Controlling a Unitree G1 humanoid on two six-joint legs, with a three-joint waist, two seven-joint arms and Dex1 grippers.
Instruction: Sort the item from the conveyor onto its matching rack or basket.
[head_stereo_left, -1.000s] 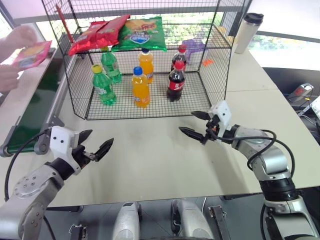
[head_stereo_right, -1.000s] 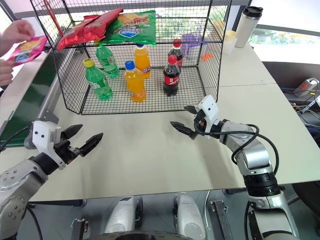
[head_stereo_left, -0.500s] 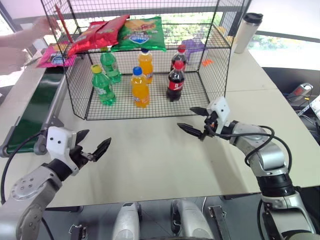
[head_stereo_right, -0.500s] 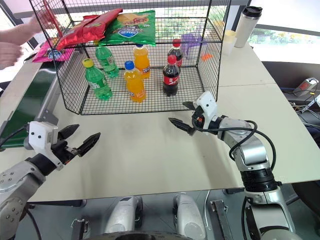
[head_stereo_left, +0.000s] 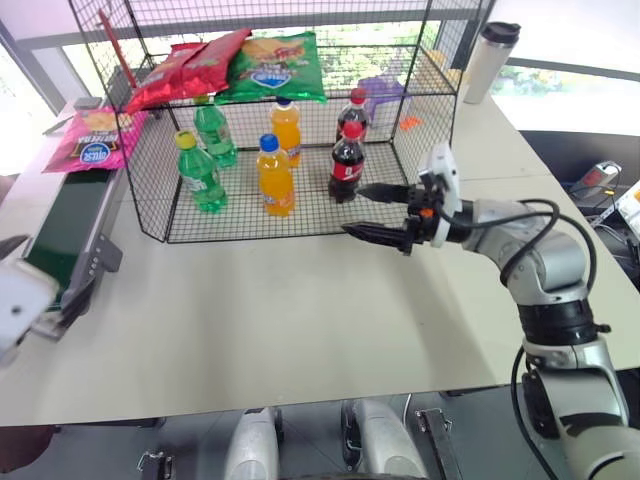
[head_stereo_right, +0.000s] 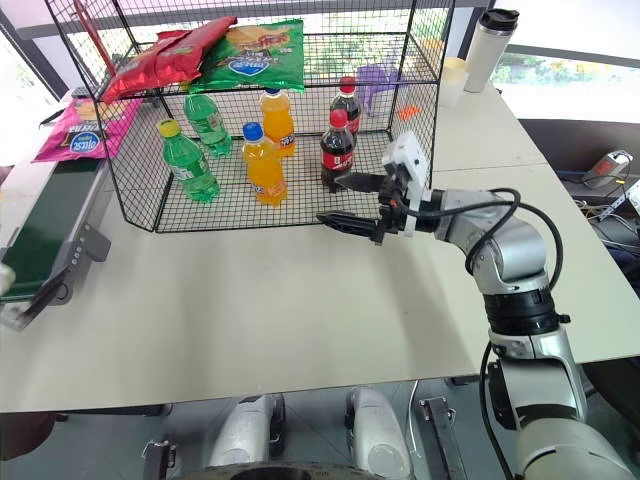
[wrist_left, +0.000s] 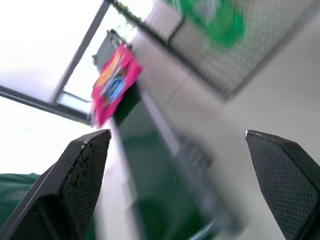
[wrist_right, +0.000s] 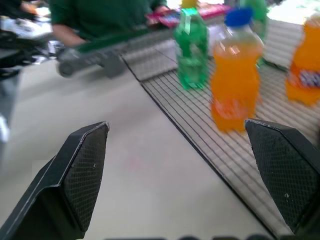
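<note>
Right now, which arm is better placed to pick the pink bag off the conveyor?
Left, probably. The pink bag lies at the conveyor's far end on the robot's left. The open left end effector faces it; the right end effector is open by the rack.

Glossy magenta-pink chip bag (head_stereo_left: 92, 140), lying flat on far end of dark green conveyor (head_stereo_left: 66, 218), just beside left wall of black wire rack (head_stereo_left: 300, 120), outside it.

Magenta chip bag (head_stereo_right: 78, 137) lies at upper left, on the far end of the green conveyor (head_stereo_right: 40, 220); right gripper (head_stereo_right: 342, 201) open at frame centre, before the wire rack (head_stereo_right: 420, 95).
</note>
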